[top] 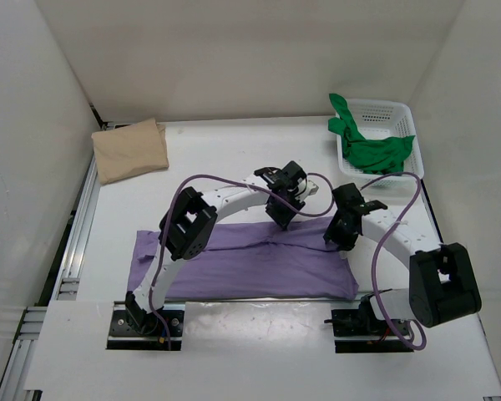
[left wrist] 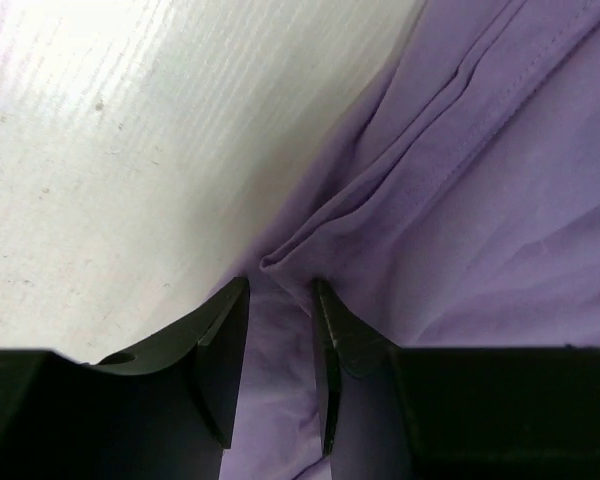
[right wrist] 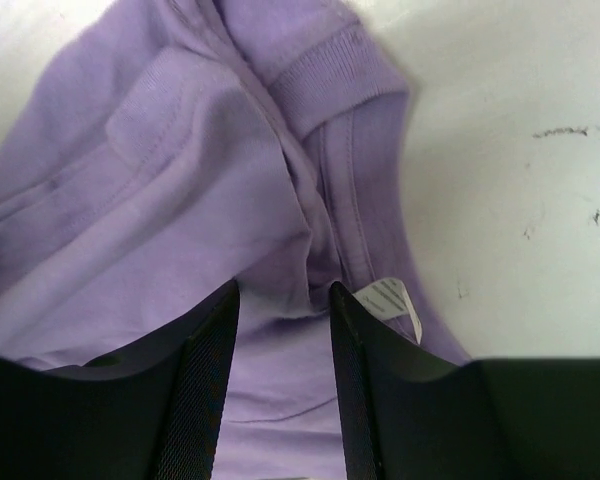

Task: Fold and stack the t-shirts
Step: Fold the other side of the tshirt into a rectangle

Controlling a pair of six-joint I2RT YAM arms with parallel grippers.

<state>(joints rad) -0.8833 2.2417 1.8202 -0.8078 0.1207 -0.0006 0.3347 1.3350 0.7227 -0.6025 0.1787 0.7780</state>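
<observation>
**Purple shirt in a long band, both grippers on its right half**

The purple shirt (top: 259, 267) lies across the near middle of the table (top: 225, 159) as a long band running left to right. It looks folded lengthwise but not yet crosswise. Its collar (right wrist: 325, 70) and neck label (right wrist: 392, 300) are at the right end.

The left gripper (top: 280, 221) is down on the far edge of the band, right of its middle. Its jaws are partly apart, and a ridge of cloth runs up to the tips. The right gripper (top: 332, 241) sits at the collar end with bunched cloth in its gap. I cannot tell whether either gripper is pressing the cloth or only straddling it.

To do the crosswise fold well, each gripper should probably catch every layer at its edge, not just the top ply. Both should then lift low and level and carry the collar end left until the edges meet. The creases near the far edge would be better pulled flat first.

The tan shirt (top: 132, 150) lies folded at the far left, probably the base of the stack. The green shirt (top: 374, 150) hangs over the white basket (top: 397, 109) at the far right.
</observation>
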